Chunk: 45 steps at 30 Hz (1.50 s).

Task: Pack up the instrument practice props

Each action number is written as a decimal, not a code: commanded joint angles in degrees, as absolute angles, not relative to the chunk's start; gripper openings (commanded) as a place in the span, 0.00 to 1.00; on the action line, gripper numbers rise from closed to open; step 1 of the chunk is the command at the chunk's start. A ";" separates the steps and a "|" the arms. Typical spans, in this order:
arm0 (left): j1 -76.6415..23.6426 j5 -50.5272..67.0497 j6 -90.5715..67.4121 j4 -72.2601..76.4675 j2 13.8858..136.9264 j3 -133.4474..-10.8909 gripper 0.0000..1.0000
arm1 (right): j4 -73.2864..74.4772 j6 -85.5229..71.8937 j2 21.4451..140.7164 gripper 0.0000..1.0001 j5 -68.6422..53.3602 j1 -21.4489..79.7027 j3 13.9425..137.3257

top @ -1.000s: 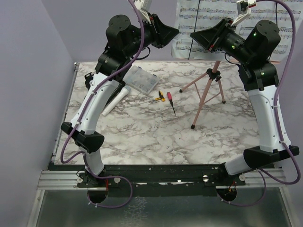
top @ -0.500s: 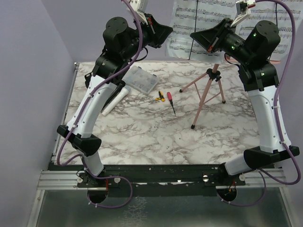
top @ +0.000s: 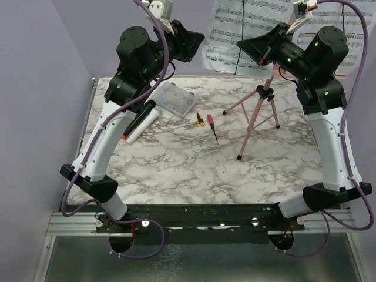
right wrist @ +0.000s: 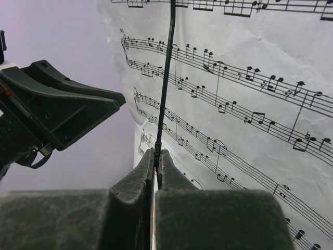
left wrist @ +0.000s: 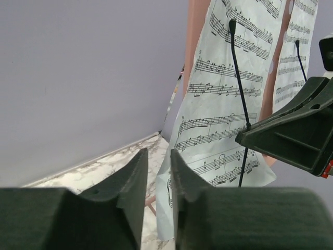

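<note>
White sheet-music pages [top: 226, 35] [left wrist: 223, 94] [right wrist: 250, 78] stand on the pink tripod [top: 258, 111] at the back of the table. My right gripper [top: 244, 44] [right wrist: 157, 153] is shut on a thin black wire page holder [right wrist: 166, 78] that lies across the pages. My left gripper [top: 197, 40] [left wrist: 157, 156] hangs at the pages' lower left corner. Its jaws stand a narrow gap apart, and the paper edge shows just beyond that gap with nothing pinched. A grey-headed microphone [top: 144, 124] and a black one [top: 136, 119] lie on the table under the left arm.
A clear compartment box [top: 174, 98] lies left of centre on the marble table [top: 194, 170]. A yellow screwdriver [top: 199, 120] and a red one [top: 211, 122] lie near the tripod's legs. A purple wall rises close behind the stand.
My left arm has swung left, and the pages' left edge has shifted left with it. The microphones now show more from under that arm. The right arm has stayed put.
</note>
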<state>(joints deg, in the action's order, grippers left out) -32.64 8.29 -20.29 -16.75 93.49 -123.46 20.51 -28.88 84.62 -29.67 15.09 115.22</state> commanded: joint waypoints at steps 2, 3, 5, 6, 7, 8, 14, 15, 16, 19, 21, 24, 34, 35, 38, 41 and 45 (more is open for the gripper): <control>-32.78 12.24 -20.58 -15.39 93.39 -123.75 0.42 | 21.00 -27.99 83.23 0.00 -27.79 15.12 114.57; -32.73 13.43 -21.16 -14.90 94.07 -124.08 0.47 | 20.97 -28.03 83.23 0.01 -27.88 15.12 114.62; -32.76 15.50 -21.95 -14.07 95.04 -124.97 0.50 | 20.98 -28.03 83.36 0.00 -28.01 15.16 114.66; -32.78 15.88 -22.23 -13.82 95.54 -125.39 0.51 | 20.98 -27.99 83.34 0.00 -28.06 15.12 114.69; -32.74 16.05 -22.39 -13.74 96.06 -125.81 0.51 | 20.93 -28.02 83.32 0.01 -28.11 15.13 114.56; -32.77 16.15 -22.41 -13.62 96.58 -126.19 0.51 | 20.96 -28.08 83.32 0.01 -28.09 15.13 114.55; -32.78 18.04 -23.95 -12.97 100.08 -128.88 0.44 | 21.18 -28.21 83.41 0.01 -28.32 15.16 114.62; -32.78 18.11 -24.19 -12.78 100.37 -129.04 0.40 | 21.12 -28.14 83.36 0.01 -28.30 15.14 114.64; -32.74 18.18 -24.33 -12.54 100.63 -129.15 0.34 | 21.14 -28.14 83.34 0.01 -28.22 15.14 114.68; -32.78 18.19 -24.44 -12.33 100.83 -129.43 0.16 | 21.17 -27.96 83.07 0.01 -27.85 15.12 114.42; -32.77 17.88 -24.07 -12.33 100.25 -129.09 0.04 | 21.18 -27.78 82.82 0.00 -27.51 15.12 114.19; -32.75 14.84 -22.81 -12.33 97.68 -126.73 0.00 | 21.18 -27.54 82.26 0.00 -26.81 15.19 113.66; -32.35 0.66 -16.19 -14.81 87.42 -117.48 0.00 | 20.86 -26.83 81.13 0.00 -24.97 15.12 112.00; -32.34 -0.41 -15.70 -15.35 86.59 -116.47 0.00 | 20.97 -26.73 81.09 0.01 -24.85 15.12 111.97; -32.26 -3.61 -14.40 -16.58 84.52 -113.59 0.00 | 20.95 -26.48 80.95 0.01 -24.42 15.12 111.72; -32.09 -6.64 -13.16 -18.67 82.83 -111.23 0.00 | 21.03 -26.08 80.95 0.01 -24.27 15.17 111.77; -31.83 -11.28 -11.13 -21.57 80.11 -108.76 0.00 | 21.31 -25.75 81.10 0.01 -24.11 15.14 111.80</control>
<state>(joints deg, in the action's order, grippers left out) -32.34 -3.81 -14.41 -16.71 82.41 -111.18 20.27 -27.24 82.00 -26.39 15.31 112.33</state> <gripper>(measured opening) 0.002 0.011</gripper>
